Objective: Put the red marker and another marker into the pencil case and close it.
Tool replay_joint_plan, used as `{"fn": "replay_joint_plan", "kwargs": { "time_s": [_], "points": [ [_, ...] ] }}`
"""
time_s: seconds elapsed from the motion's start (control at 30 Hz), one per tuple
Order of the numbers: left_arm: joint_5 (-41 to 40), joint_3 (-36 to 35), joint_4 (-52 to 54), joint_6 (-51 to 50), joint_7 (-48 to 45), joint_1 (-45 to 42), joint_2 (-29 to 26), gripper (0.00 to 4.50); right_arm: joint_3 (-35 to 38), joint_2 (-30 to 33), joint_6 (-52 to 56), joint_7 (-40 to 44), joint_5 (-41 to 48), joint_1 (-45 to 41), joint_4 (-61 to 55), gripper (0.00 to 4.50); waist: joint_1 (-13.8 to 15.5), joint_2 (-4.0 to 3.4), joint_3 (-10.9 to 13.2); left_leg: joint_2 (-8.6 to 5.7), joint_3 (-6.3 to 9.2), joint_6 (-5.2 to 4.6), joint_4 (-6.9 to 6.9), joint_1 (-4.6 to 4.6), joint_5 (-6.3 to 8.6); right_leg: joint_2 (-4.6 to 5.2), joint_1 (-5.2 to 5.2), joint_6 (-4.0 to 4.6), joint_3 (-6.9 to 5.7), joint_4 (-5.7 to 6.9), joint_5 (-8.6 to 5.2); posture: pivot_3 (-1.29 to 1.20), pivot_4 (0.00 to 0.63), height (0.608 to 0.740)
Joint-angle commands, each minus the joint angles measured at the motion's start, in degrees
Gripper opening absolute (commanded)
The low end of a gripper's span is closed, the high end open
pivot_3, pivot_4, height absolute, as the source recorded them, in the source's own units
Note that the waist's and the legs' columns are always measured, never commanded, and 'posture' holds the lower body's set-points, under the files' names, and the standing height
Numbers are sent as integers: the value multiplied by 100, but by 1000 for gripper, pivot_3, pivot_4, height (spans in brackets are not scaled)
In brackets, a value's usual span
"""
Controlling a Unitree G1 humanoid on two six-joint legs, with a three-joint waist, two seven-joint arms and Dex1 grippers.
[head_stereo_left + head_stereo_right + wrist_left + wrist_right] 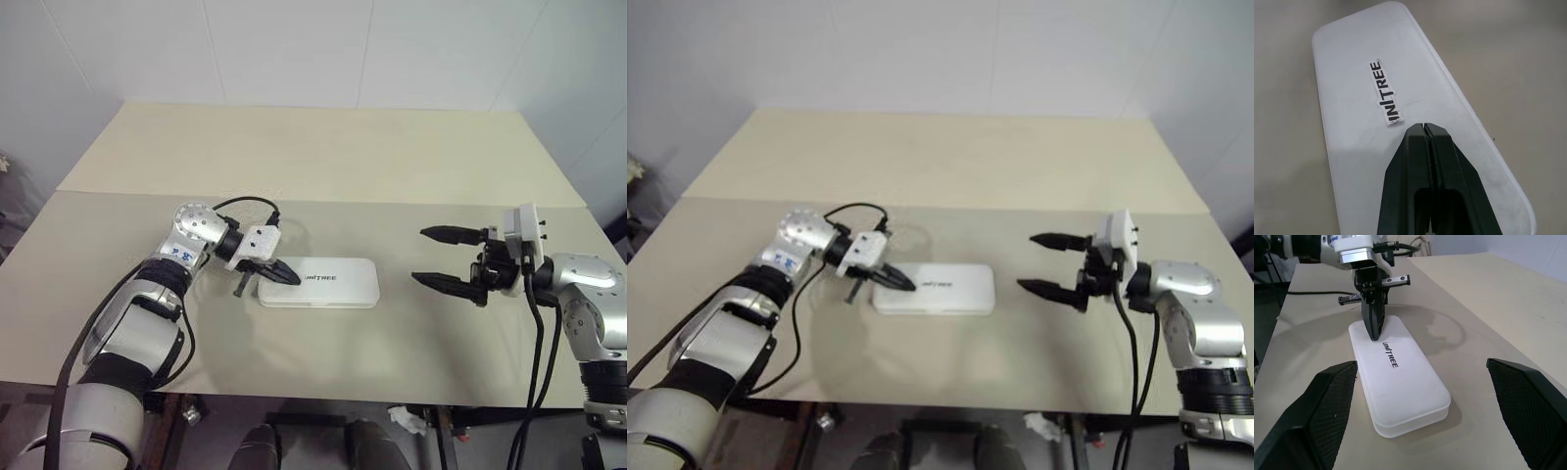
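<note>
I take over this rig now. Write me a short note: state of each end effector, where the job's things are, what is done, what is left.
Left end effector: shut, holding nothing, tips on or just above the lid of the pencil case, near its left end.
Right end effector: open, empty, off the table, to the right of the case and apart from it.
Pencil case: flat on the table, lid down, looks closed.
Markers: I see none on the table; presumably inside, which I cannot confirm.
Left: check that the lid is fully shut, then draw the left arm back.
</note>
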State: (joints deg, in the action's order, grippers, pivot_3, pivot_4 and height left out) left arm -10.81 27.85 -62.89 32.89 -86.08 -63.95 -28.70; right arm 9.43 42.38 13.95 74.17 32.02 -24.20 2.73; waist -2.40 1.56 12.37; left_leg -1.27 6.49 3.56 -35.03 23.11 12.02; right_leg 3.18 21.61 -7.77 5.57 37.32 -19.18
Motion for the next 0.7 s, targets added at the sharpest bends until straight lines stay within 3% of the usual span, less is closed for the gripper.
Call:
{"fn": "replay_joint_plan", "kwargs": {
  "time_s": [0.03,0.23,0.4,0.7],
  "points": [
    [380,201,-277,44,-642,144,-1,38,90,51,-82,30,26,-36,-36,4500,4,0,0,0,0,0,0,0,0,0,0,0,0,0,0,0,150,740],
    [667,-246,-445,-255,-121,7,-32,38,9,10,-108,18,-37,-118,20,4500,15,0,0,0,3,-1,-3,0,0,-1,0,-3,-3,3,2,0,150,740],
    [471,-1047,-426,-366,453,34,45,38,-88,-1,-135,75,-103,-271,183,4500,-3,0,0,1,4,-1,-3,0,-1,-1,1,-4,-3,4,2,0,150,740],
    [124,-2287,365,-604,1359,593,-88,38,-177,22,-204,265,-166,-552,510,4500,43,1,1,-1,8,-2,4,39,1,4,44,-6,-3,4,1,0,150,740]
  ]
}}
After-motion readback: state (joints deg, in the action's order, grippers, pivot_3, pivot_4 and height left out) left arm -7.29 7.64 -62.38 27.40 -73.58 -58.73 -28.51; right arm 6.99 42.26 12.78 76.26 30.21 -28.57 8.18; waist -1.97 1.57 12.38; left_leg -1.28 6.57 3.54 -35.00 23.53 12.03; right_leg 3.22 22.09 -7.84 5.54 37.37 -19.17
